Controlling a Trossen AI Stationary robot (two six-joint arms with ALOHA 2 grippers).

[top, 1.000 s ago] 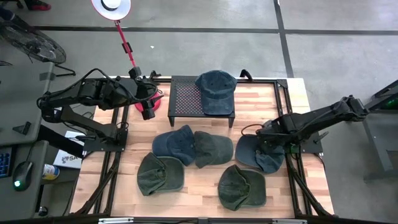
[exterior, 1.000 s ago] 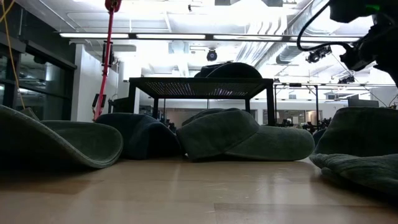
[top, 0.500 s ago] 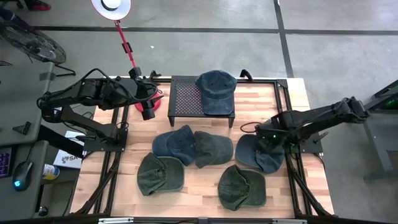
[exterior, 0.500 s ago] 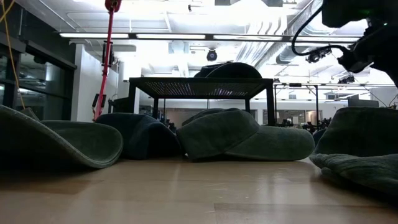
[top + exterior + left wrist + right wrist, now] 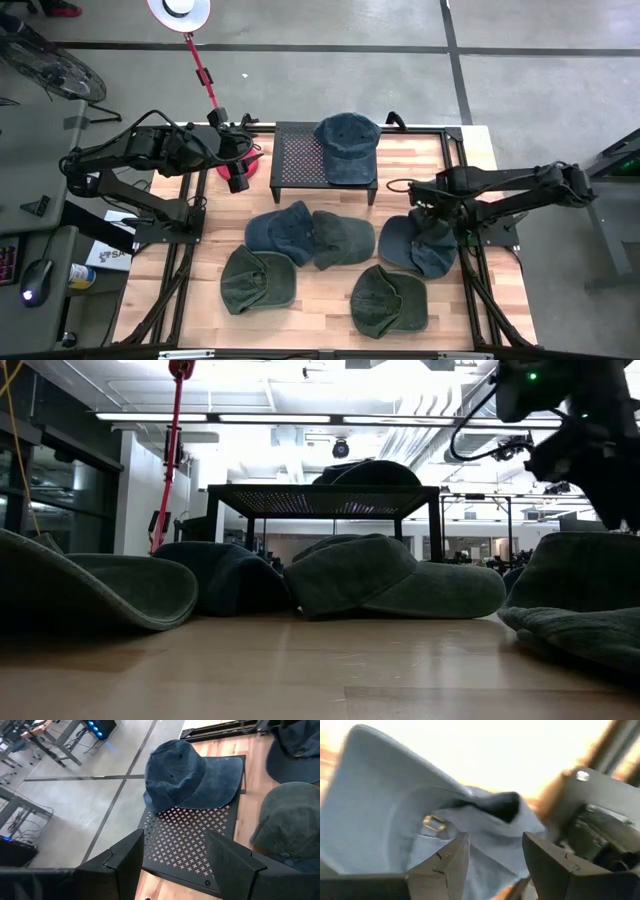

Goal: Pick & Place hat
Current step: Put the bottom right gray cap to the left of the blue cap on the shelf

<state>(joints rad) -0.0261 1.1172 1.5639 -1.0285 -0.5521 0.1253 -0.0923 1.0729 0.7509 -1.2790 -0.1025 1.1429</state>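
left claw [image 5: 236, 181] apart, idle beside rack [image 5: 300, 160] | one hat [image 5: 347, 146] already on rack | five left on worktop [image 5: 320, 305] | right claw [image 5: 425, 212] apart over blue hat [image 5: 418, 248], not gripped yet

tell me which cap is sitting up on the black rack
The blue denim cap at the rack's right end; every other cap lies lower, on the wooden table.
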